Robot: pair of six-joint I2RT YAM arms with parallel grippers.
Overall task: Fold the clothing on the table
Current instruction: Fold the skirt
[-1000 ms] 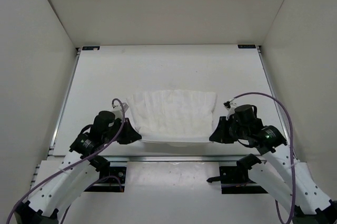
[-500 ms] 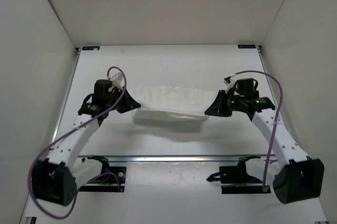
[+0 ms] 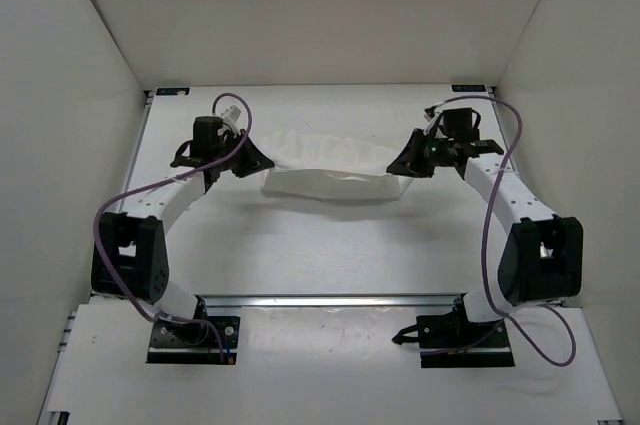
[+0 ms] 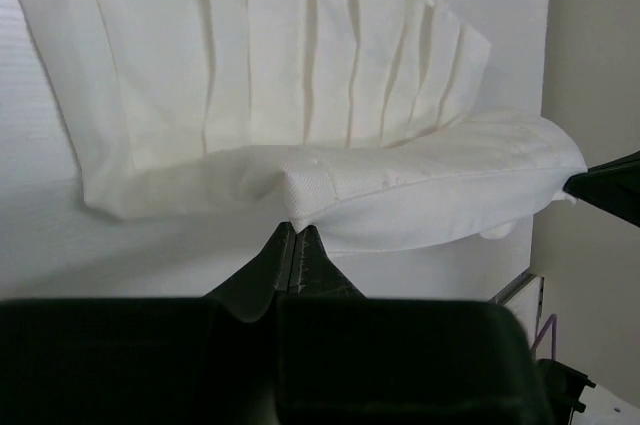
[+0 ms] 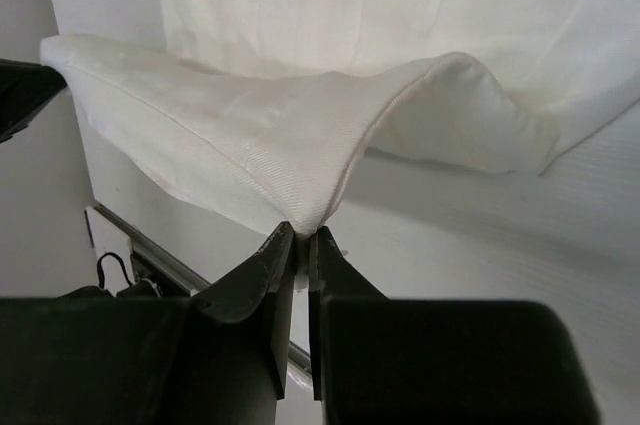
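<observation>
The white ribbed clothing (image 3: 330,167) lies across the far middle of the table (image 3: 330,245), its near edge lifted and carried over the rest. My left gripper (image 3: 262,162) is shut on its left corner, and in the left wrist view the clothing (image 4: 300,125) is pinched at the gripper (image 4: 296,229) tips, pleats fanning beyond. My right gripper (image 3: 398,167) is shut on the right corner. In the right wrist view the clothing (image 5: 280,145) rises in a taut fold from the gripper (image 5: 302,233).
White walls enclose the table on three sides. Thin metal rails (image 3: 128,180) run along its left and right edges, with black corner brackets (image 3: 172,91) at the back. Both arm bases (image 3: 190,335) are bolted at the near edge.
Both arms have stretched away from the near edge toward the back, carrying the clothing's near edge over itself. The visible clothing has shrunk to a narrow band. Both grips held.
</observation>
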